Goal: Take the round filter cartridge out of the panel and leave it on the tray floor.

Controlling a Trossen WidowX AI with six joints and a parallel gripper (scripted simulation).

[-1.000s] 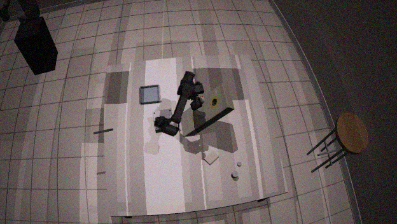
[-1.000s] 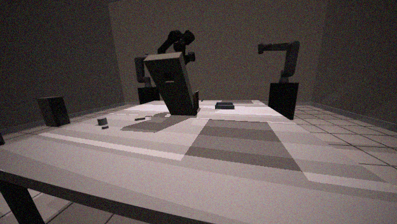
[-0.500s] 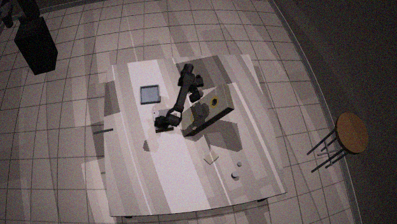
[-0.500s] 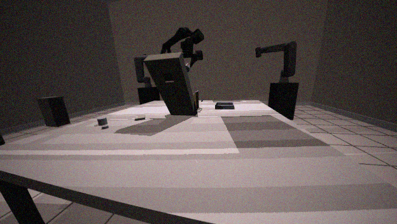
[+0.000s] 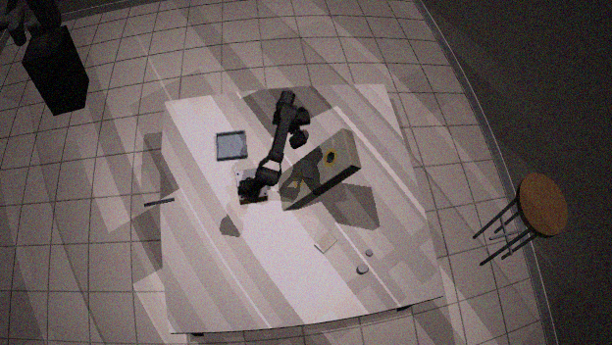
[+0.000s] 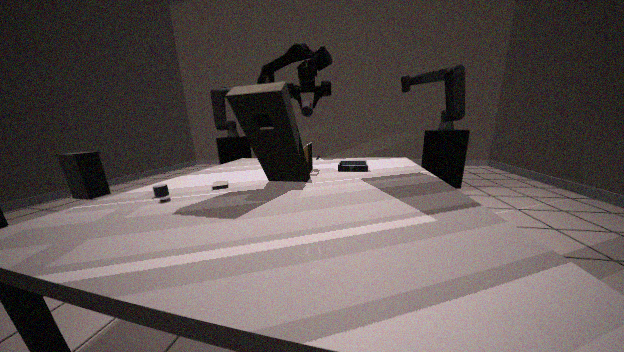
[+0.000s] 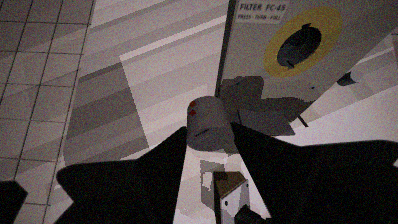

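The grey filter cartridge (image 7: 207, 117) (image 6: 307, 111) has small red marks on its side and a narrow dark slot on its near end. My gripper (image 7: 208, 128) (image 6: 307, 104) is shut on it and holds it in the air, out of the panel. In the exterior view it hangs well above the table, just right of the panel's upper part. The leaning service panel (image 5: 347, 142) (image 6: 240, 106) (image 7: 245, 55) shows a dark, open round socket (image 5: 330, 157) (image 7: 300, 46) inside a yellow ring. The tray (image 5: 231, 147) (image 6: 353, 167) lies apart from the gripper, with nothing visible in it.
A pale plate with holes (image 5: 238, 174) (image 7: 235, 197) is beside my arm's base. Two small discs (image 5: 362, 269) (image 5: 369, 253) and a flat pale card (image 5: 326, 242) lie on the table. A stool (image 5: 542, 204) stands off the table. Another arm (image 6: 455, 95) stands behind.
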